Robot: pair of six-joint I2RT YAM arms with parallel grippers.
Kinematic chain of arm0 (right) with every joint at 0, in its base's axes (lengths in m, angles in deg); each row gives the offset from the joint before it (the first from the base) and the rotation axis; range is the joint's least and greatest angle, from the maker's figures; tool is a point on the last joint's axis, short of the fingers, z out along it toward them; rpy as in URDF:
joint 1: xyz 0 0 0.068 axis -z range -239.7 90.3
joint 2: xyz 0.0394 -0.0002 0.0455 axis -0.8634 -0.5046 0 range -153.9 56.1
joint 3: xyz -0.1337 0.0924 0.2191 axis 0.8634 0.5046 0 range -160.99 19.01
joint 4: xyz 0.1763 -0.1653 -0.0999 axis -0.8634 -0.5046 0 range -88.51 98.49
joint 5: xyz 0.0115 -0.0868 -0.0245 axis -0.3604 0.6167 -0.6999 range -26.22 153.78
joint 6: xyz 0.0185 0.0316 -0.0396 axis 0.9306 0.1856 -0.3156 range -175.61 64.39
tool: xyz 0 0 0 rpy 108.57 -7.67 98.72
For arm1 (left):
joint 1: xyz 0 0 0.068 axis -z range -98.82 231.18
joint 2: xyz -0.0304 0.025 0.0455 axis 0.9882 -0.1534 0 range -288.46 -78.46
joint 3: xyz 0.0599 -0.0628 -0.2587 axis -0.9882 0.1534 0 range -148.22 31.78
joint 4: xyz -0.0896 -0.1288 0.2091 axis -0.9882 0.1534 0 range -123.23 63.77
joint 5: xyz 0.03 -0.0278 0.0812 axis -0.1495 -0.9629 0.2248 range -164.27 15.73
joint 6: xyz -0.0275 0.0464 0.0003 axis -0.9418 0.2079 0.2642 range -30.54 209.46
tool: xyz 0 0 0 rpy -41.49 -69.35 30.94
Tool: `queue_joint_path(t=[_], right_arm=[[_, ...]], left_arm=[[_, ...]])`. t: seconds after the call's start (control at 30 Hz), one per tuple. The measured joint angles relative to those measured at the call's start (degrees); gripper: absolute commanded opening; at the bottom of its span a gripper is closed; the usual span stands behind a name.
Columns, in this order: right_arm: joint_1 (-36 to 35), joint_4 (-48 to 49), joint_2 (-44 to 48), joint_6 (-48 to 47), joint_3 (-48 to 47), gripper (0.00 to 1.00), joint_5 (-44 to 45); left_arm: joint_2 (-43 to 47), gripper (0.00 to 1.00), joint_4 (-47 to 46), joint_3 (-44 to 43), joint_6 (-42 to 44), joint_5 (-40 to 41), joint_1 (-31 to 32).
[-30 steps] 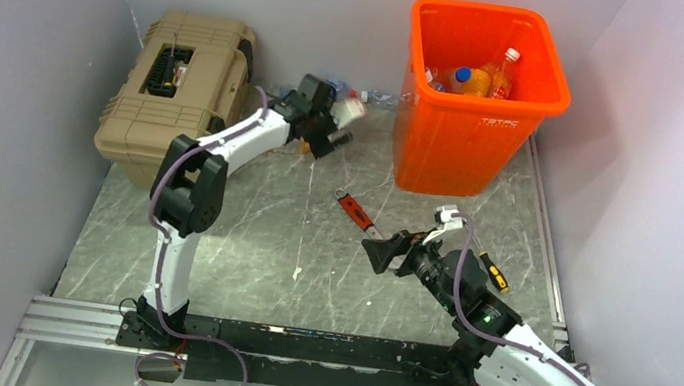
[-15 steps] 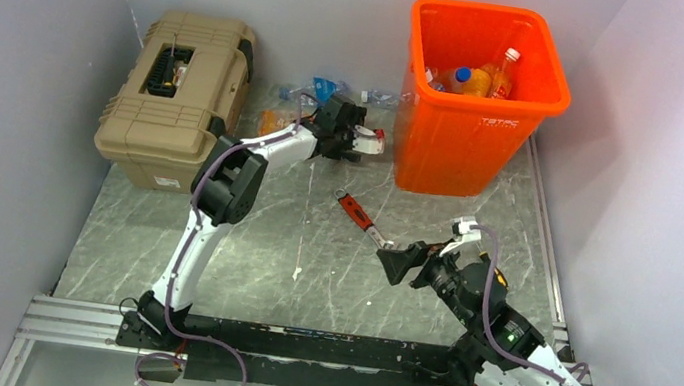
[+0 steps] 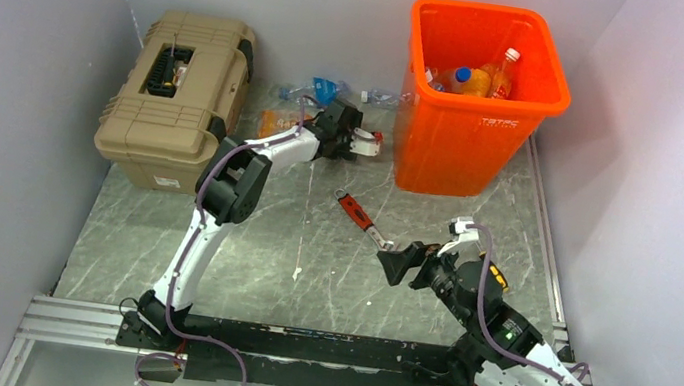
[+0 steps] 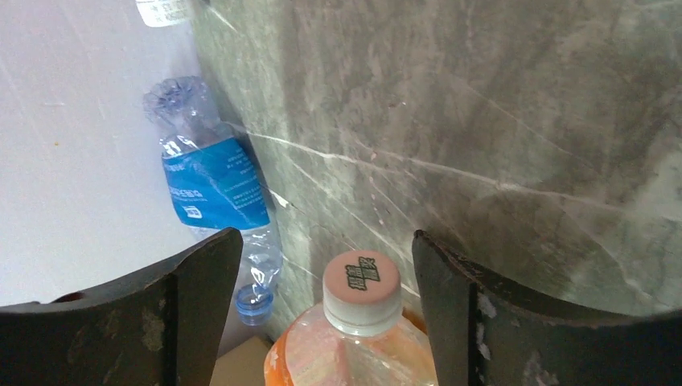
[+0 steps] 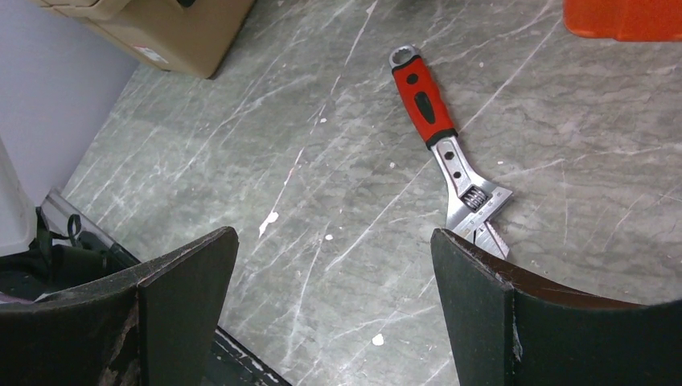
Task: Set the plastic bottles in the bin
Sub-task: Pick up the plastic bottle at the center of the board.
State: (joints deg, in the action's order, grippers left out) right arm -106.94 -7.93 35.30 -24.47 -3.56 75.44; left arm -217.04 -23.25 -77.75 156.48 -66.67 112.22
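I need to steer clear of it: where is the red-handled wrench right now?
Top view: the wrench lies flat mid-table, to the near-left of the bin, its jaw end just ahead of the open right gripper.

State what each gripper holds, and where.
Nothing held. The left gripper stands open, flanking the neck of the orange bottle, gaps visible; the right gripper is open, empty.

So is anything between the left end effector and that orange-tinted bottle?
Nothing visible. The orange-tinted bottle sits between the open fingers of the left end effector, cap untouched; the blue-labelled bottle lies off to one side.
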Motion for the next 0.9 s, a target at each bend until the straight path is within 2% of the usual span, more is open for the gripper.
queue_joint_path(t=[0.2, 0.37, 0.47, 0.57, 0.77, 0.9], right_arm=[[0.00, 0.04, -0.50, 0.15, 0.00, 0.95, 0.00], [0.00, 0.07, -0.52, 0.39, 0.00, 0.95, 0.00], [0.00, 0.17, -0.57, 0.44, 0.00, 0.95, 0.02], [0.00, 0.22, -0.90, 0.48, 0.00, 0.95, 0.00], [0.00, 0.79, -1.79, 0.59, 0.00, 0.95, -0.02], [0.00, 1.11, -2.62, 0.04, -0.87, 0.95, -0.11]], left_arm=[[0.11, 0.49, 3.02, 0.09, -2.10, 0.44, -0.02], [0.11, 0.18, 5.14, 0.55, -3.21, 0.81, -0.26], [0.13, 0.07, 4.44, 0.87, -3.50, 1.05, -0.26], [0.85, 0.00, 2.95, 2.45, -3.45, 1.38, -0.20], [4.55, 0.00, 0.50, 8.07, -3.21, 3.43, 0.46], [9.31, 0.00, -2.91, 10.67, -2.99, 9.01, 2.71]])
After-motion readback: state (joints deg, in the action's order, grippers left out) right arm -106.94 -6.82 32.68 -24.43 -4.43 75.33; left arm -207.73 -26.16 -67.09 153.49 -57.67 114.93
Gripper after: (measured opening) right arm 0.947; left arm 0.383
